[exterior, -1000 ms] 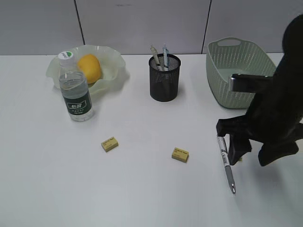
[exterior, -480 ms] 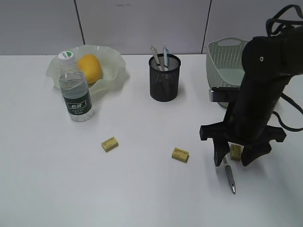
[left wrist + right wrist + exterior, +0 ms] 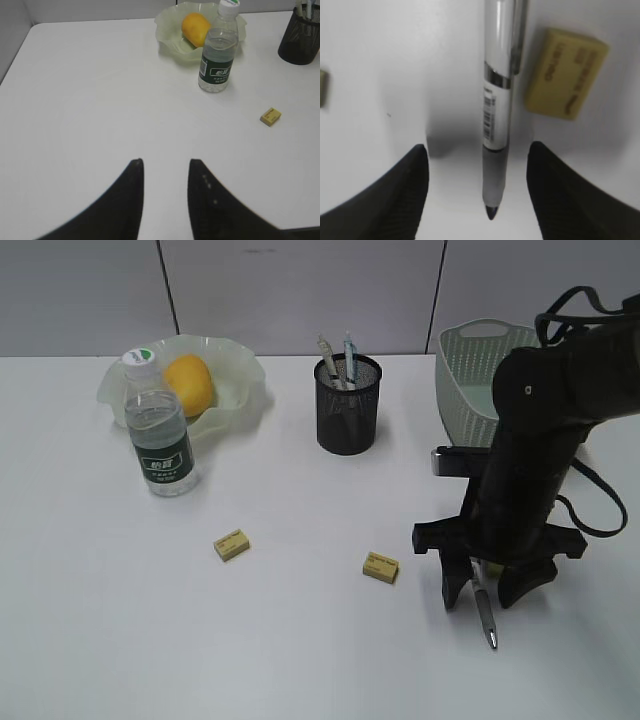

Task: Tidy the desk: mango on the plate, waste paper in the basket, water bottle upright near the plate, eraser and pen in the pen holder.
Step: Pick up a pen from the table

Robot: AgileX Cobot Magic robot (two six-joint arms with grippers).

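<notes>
At near right on the desk (image 3: 300, 640), right gripper (image 3: 487, 592) poised with jaws spread either side of the pen (image 3: 498, 107), an eraser (image 3: 566, 72) just beside. Pen-collecting step, seemingly; next: lower, pinch the barrel, lift, carry far-left to the pen holder (image 3: 348, 404).

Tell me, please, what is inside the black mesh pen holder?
Two pens stick out of the black mesh pen holder, leaning left. Their lower ends and the holder's bottom are hidden by the mesh.
</notes>
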